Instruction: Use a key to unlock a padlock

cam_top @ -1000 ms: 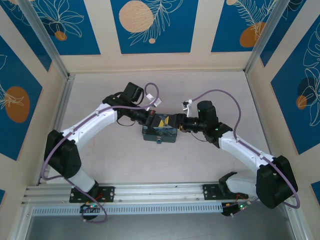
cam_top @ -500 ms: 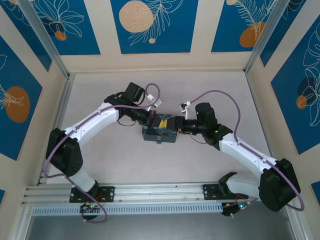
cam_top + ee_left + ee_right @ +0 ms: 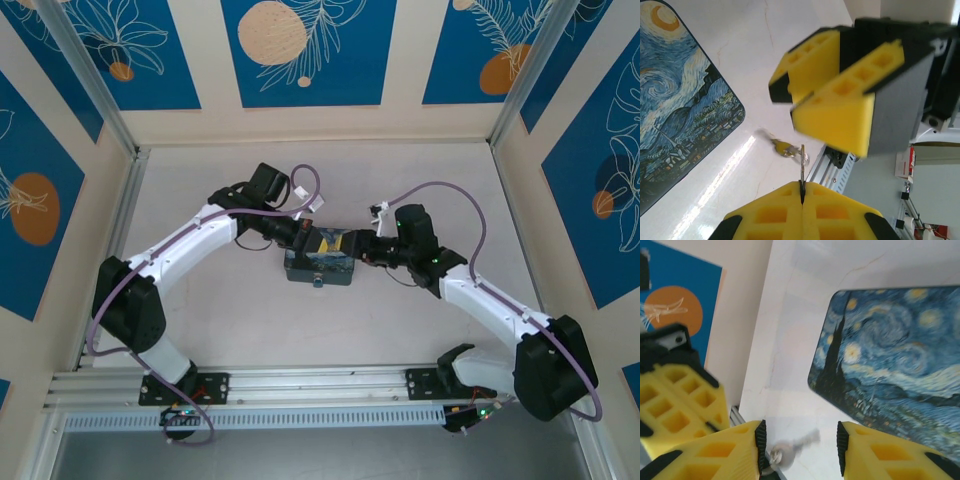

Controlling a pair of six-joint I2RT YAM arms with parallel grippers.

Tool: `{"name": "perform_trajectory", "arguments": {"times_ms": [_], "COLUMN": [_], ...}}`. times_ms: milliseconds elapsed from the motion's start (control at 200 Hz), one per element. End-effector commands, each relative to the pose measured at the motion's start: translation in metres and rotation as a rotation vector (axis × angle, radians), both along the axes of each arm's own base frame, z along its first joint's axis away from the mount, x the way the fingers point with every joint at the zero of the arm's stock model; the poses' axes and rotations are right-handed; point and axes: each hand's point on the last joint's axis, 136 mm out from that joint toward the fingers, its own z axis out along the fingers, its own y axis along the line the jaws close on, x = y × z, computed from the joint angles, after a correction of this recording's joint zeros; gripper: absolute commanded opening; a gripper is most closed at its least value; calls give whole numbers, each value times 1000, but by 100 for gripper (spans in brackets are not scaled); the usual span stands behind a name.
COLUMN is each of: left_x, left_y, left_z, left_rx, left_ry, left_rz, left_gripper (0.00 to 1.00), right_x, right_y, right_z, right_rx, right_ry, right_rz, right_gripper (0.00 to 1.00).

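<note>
Thin silvery key [image 3: 801,170], pinched at one end, carries a small ring [image 3: 804,159].

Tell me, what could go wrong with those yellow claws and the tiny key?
The left gripper pinches the key by a thin edge, so it might slip out.
The right gripper is open very close by; the two could bump.
The dangling piece beside it looks blurred, maybe swinging, so hard to grab.

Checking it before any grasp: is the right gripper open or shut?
Open: the right gripper's yellow fingers stand apart, with a blurred key seen between them.
</note>
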Motion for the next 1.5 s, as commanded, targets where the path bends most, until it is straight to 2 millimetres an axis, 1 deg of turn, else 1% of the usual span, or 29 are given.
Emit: {"name": "perform_trajectory", "arguments": {"times_ms": [0,85,200,360,465,555,700,925,1050,1255,1350,1405,1495], "left_x": [-4,-4,-5,-5,-6,-6,-7,-7,-7,-6,-6,-4,1], "left_y": [4,5,4,1,-1,-3,-4,-4,-4,-5,-5,-5,-5], "left_z": [6,5,7,10,12,15,17,16,16,16,17,16,16], "left_rx": [-16,-17,-26,-47,-62,-74,-84,-84,-83,-81,-81,-79,-79], "left_ry": [-14,-16,-19,-20,-19,-20,-22,-20,-20,-21,-24,-25,-27], "left_rz": [-9,-8,-16,-28,-36,-42,-46,-48,-47,-43,-39,-33,3], "left_gripper": [0,0,0,0,0,0,0,0,0,0,0,0,0], "right_x": [3,-1,-8,-20,-24,-24,-25,-28,-32,-34,-37,-38,-38], "right_y": [-13,-17,-17,-3,6,13,22,27,29,29,28,27,26], "right_z": [-4,-4,6,30,40,42,38,34,35,33,29,29,29], "right_rx": [27,44,74,147,182,195,202,211,217,214,210,211,207], "right_ry": [33,32,-21,-116,-143,-145,-132,-123,-125,-116,-111,-109,-111], "right_rz": [-63,-67,-24,114,190,233,271,302,319,327,327,327,314], "right_gripper": [43,43,44,44,43,43,41,38,34,20,10,0,0]}}
